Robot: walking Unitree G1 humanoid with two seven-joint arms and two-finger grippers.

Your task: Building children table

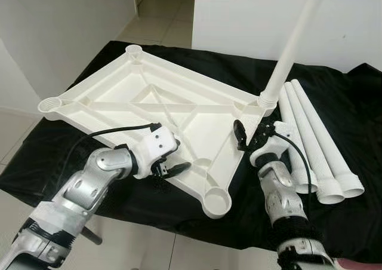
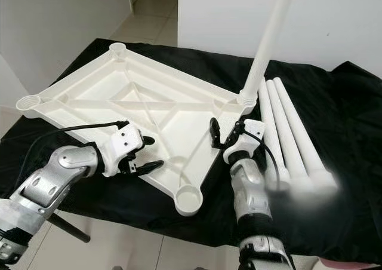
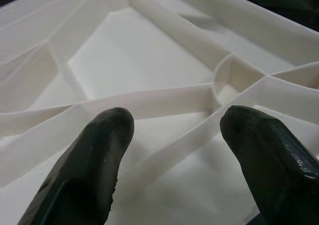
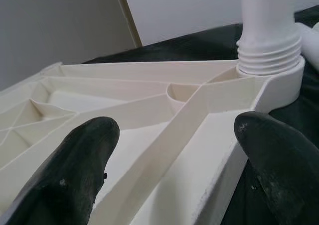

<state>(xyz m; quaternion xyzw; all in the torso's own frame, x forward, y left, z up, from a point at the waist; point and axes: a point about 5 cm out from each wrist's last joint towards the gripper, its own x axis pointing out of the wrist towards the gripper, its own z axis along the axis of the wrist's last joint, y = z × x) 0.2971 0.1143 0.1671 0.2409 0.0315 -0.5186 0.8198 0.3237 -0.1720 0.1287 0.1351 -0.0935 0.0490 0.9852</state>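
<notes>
A white plastic tabletop (image 1: 149, 97) lies upside down on a black cloth, ribs facing up. One white leg (image 1: 292, 49) stands upright in its far right corner socket, its threaded base (image 4: 269, 51) seated there. My left gripper (image 1: 177, 156) is open at the tabletop's near edge, fingers spread over a rib (image 3: 149, 98). My right gripper (image 1: 250, 135) is open at the right edge, just short of the standing leg, with nothing between its fingers. Three loose white legs (image 1: 310, 138) lie side by side on the cloth to the right.
Corner sockets stand open at the near corner (image 1: 216, 201), the left (image 1: 51, 106) and the far end (image 1: 133, 50). The black cloth (image 1: 352, 103) covers a low surface whose front edge drops to a tiled floor (image 1: 149, 249). White walls and a doorway lie behind.
</notes>
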